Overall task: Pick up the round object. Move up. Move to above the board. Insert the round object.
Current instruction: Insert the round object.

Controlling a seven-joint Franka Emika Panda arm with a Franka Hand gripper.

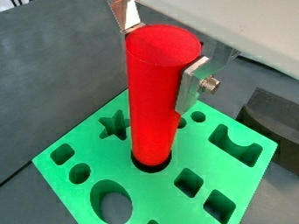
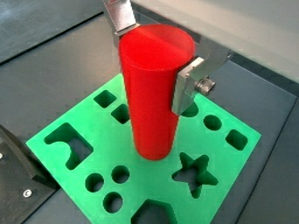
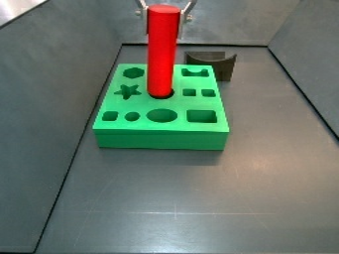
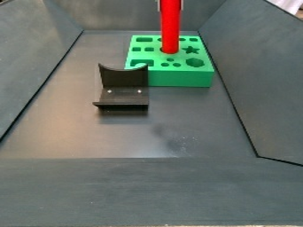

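The round object, a tall bright red cylinder peg point(image 1: 155, 96), hangs upright with its lower end just over a round hole of the board, a thick green square block with cut-out holes point(image 1: 152, 188). My gripper point(image 1: 162, 52) is above the board, and its two silver fingers press the sides of the peg's top. Both side views show the peg point(image 3: 162, 55) point(image 4: 171, 27) over the board point(image 3: 159, 137) point(image 4: 178, 80) with the gripper point(image 3: 165, 8) at its top. The other wrist view shows the same hold: the gripper point(image 2: 156, 52), the peg point(image 2: 156, 96) and the board point(image 2: 140, 179).
The dark fixture point(image 3: 212, 62) point(image 4: 120, 87) stands on the grey floor beside the board. Dark sloping walls enclose the floor on all sides. Star, square, oval and circle holes of the board lie around the peg.
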